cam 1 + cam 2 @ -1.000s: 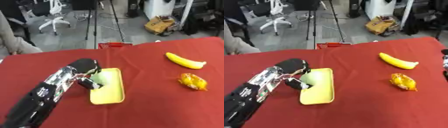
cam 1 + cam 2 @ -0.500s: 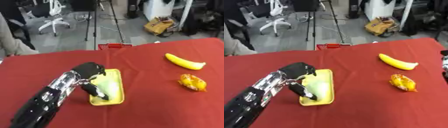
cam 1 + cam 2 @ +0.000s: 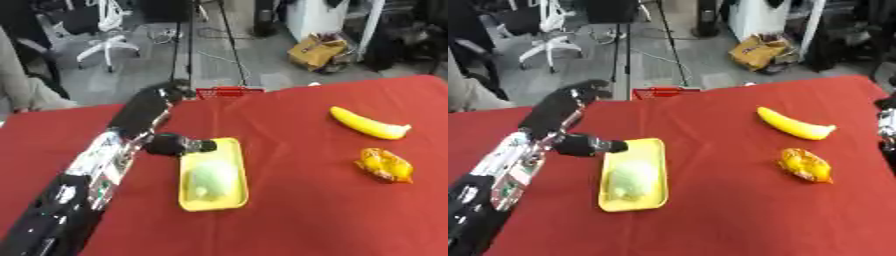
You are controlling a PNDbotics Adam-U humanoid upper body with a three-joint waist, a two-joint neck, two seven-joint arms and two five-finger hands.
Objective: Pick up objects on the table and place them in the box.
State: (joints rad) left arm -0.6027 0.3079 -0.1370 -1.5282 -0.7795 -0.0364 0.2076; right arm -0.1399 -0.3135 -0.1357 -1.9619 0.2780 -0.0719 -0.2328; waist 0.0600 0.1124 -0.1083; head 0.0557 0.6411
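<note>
A pale green round thing (image 3: 213,177) lies in the yellow tray (image 3: 233,150) left of the middle of the red table. My left hand (image 3: 147,110) hangs just beyond the tray's far left corner. It is open, its fingers point at the far table edge, and its thumb (image 3: 185,146) sticks out over the tray's far end. Nothing is in it. A yellow banana (image 3: 367,123) and an orange-yellow crinkled packet (image 3: 383,165) lie on the right. Only a black and silver piece of my right hand (image 3: 886,131) shows at the right edge of the right eye view.
A small red wire basket (image 3: 226,92) sits at the table's far edge, close to my left fingertips. Beyond the table are office chairs, tripod legs and a cardboard box on the floor. A person's sleeve shows at the far left.
My left hand has come off the green thing, which now lies free in the tray. The hand has lifted and swung toward the far edge.
</note>
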